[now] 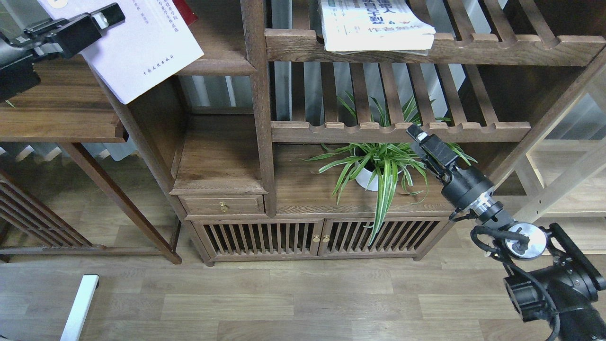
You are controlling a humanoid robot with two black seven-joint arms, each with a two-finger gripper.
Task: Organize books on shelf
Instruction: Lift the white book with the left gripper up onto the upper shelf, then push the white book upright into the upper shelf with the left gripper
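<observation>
My left gripper [106,15] at the top left is shut on the large white book [147,52], which hangs tilted in front of the dark wooden shelf [215,66]; its upper part is cut off by the frame. A corner of the thin red book [188,10] peeks out behind it on that shelf. Another pale book [374,23] lies flat on the upper slatted rack. My right gripper [416,134] hovers by the lower slatted rack, beside the plant, holding nothing; its fingers cannot be told apart.
A potted spider plant [378,166] stands on the cabinet top just left of my right arm. A low side table [61,118] sits under my left arm. A vertical post [258,94] divides the bookcase. Wooden floor lies below.
</observation>
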